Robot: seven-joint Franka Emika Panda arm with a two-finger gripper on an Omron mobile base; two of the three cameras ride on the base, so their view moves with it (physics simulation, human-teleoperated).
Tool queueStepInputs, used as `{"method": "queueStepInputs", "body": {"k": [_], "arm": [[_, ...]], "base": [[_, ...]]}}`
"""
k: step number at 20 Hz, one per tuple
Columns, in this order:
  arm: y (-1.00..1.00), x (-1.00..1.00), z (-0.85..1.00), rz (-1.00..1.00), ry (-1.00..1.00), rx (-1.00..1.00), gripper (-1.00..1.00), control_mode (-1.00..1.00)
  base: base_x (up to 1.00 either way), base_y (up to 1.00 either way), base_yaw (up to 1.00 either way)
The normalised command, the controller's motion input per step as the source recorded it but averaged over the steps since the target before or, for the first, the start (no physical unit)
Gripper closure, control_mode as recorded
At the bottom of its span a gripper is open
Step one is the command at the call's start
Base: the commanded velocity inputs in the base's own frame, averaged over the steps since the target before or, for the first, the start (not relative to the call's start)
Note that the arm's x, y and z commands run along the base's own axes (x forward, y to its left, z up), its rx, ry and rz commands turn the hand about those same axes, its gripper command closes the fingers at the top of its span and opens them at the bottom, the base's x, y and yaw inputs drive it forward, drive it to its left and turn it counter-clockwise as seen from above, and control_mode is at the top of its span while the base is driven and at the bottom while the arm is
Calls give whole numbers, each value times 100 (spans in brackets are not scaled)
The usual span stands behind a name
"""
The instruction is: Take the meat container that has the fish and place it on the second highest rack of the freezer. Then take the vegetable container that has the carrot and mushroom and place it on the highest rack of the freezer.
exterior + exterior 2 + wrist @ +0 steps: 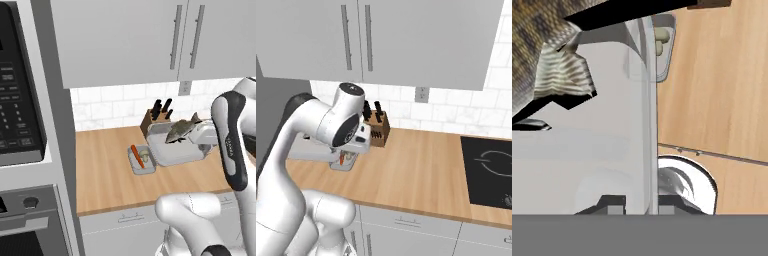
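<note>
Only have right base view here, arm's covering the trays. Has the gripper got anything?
Observer: Yes. In hand view the gripper is shut on a side wall of the meat container, with one fingertip on each side of the wall.
Operator: Fish in it?
Observer: Yes. Left base view shows the fish lying across that tray.
Operator: And the veg tray?
Observer: The vegetable container sits on the counter, just left of the meat container in left base view. The carrot and mushroom are inside it.
</note>
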Motion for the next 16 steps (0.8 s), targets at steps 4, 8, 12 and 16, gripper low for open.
{"method": "queueStepInputs", "body": {"k": [4,8,12,16], "arm": [[7,-69,74,10,-33,-10,100,-100],[0,-65,81,6,-32,-14,100,-100],[1,-33,35,1,-16,-6,100,-100],[0,0,0,0,0,0,100,-100]], "base": [[0,0,0],[0,0,0],[0,0,0],[0,0,0]]}}
